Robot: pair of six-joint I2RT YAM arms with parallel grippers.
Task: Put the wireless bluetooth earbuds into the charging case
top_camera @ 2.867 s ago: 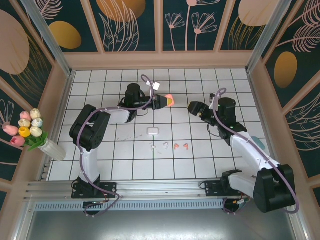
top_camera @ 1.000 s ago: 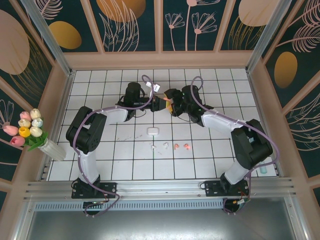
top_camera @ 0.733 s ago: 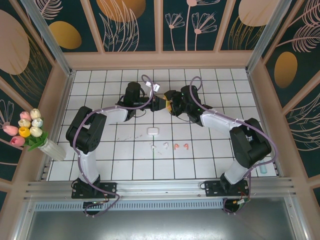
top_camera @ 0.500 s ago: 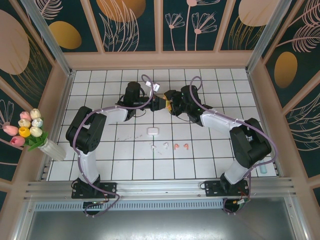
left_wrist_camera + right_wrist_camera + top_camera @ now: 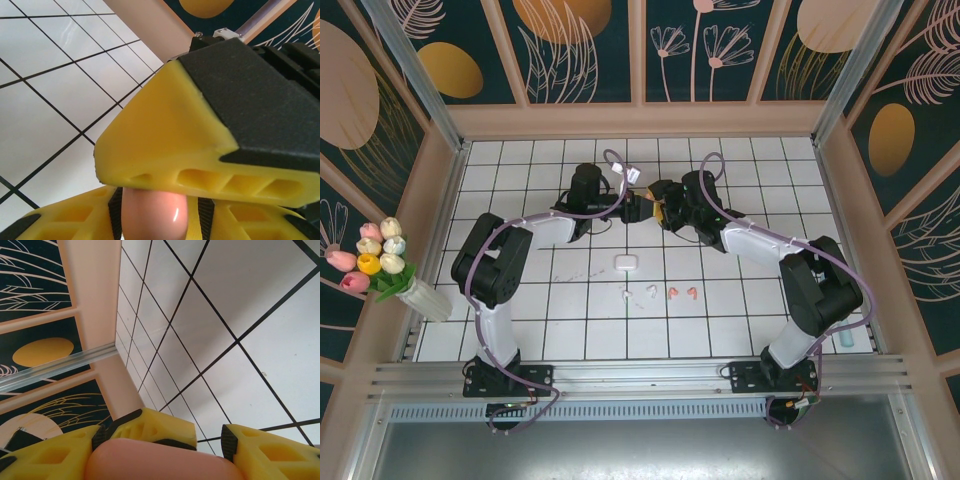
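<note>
Above the back middle of the tiled table both arms meet at a salmon-pink charging case [image 5: 152, 215]. My right gripper [image 5: 665, 213] is shut on it: the case [image 5: 160, 462] spans from one pad to the other. My left gripper [image 5: 644, 207] stands slightly open around the same case, with a small gap at one pad. A white charging case [image 5: 625, 262] lies on the tiles. In front of it lie two white earbuds [image 5: 626, 294] [image 5: 651, 291] and two salmon-pink earbuds [image 5: 672, 292] [image 5: 691, 292].
A white vase of tulips [image 5: 382, 265] stands at the left wall. Panelled walls [image 5: 640, 118] close in the table on three sides. A small teal object [image 5: 846, 338] lies near the front right corner. The arm bases [image 5: 510, 378] sit on the near rail.
My right gripper has closed onto the pink case. My left gripper's jaws have parted from their tight grip. My left arm has hardly moved; my right arm has come in to the case.
</note>
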